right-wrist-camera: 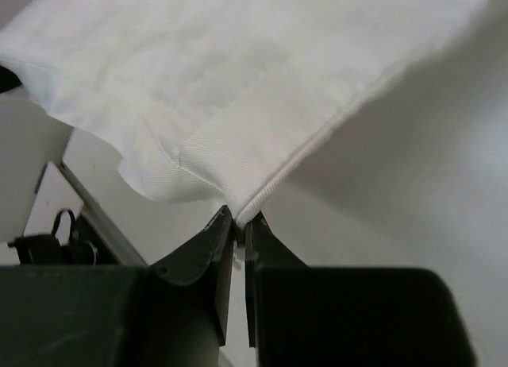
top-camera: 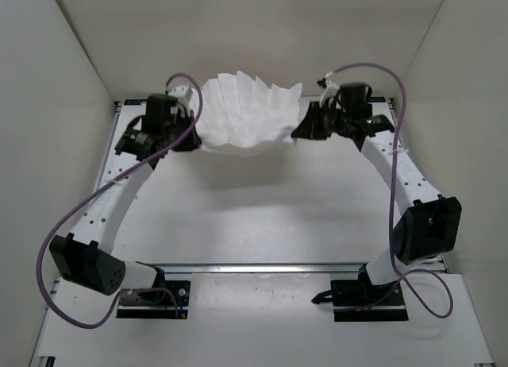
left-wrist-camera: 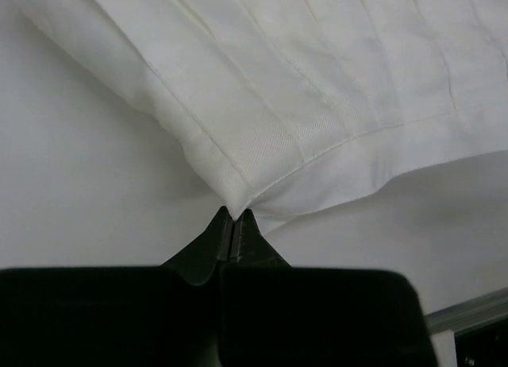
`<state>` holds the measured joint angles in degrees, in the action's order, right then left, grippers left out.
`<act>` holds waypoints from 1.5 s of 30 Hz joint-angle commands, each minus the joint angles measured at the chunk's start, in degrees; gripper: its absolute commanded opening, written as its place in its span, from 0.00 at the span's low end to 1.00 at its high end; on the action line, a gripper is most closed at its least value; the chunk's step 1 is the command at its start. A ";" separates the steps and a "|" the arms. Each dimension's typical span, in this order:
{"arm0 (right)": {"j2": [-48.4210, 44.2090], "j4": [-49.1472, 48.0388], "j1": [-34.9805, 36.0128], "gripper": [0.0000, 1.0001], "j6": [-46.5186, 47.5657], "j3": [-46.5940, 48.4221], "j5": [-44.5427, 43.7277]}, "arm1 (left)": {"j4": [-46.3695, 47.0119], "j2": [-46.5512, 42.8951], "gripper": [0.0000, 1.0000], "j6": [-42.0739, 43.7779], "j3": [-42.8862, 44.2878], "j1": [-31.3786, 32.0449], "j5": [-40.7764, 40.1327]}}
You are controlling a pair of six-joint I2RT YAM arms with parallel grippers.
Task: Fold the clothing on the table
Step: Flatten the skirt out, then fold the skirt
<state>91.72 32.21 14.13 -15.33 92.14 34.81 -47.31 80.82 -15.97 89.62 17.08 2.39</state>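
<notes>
Closest to the wrist lenses, our left tool (left-wrist-camera: 232, 224) is pinched tight on a hemmed corner of the clothing (left-wrist-camera: 317, 105), and our right tool (right-wrist-camera: 236, 224) is likewise clamped on the opposite stitched corner. From above, the white pleated garment hangs between the two in the upper middle of the frame, its near edge sagging over the tabletop (top-camera: 262, 216). We judge it light, thin and limp, likely to slip or bunch; the doubled hem at the corners looks the firmest place to take hold, with both arms moving together.
</notes>
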 commanded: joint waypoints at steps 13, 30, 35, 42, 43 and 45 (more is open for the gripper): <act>-15.78 -13.66 3.00 0.46 -8.49 -47.48 -14.84 | 16.10 -9.61 0.88 -8.02 -48.75 5.94 4.47; -3.31 -24.64 5.65 0.45 -12.26 -48.45 -19.61 | 34.11 -7.87 0.81 -18.65 -57.98 4.80 -5.47; -2.87 -25.44 4.59 0.44 -12.62 -48.54 -19.87 | 37.72 -2.87 0.68 -20.68 -56.32 4.36 -5.20; -1.46 -24.65 3.98 0.39 -10.95 -47.84 -19.95 | 39.05 2.06 0.44 -21.47 -54.20 7.35 -3.63; -1.37 -24.56 4.24 0.36 -11.21 -47.58 -19.95 | 39.66 2.50 0.38 -21.47 -54.12 7.44 -3.62; -1.11 -24.38 4.94 0.35 -11.21 -47.40 -20.04 | 39.66 2.42 0.24 -21.65 -54.29 7.53 -3.54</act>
<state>89.93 8.62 18.31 -27.18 43.83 16.01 -7.22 82.85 -37.12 35.18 24.14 -1.93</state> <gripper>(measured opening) 0.356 0.288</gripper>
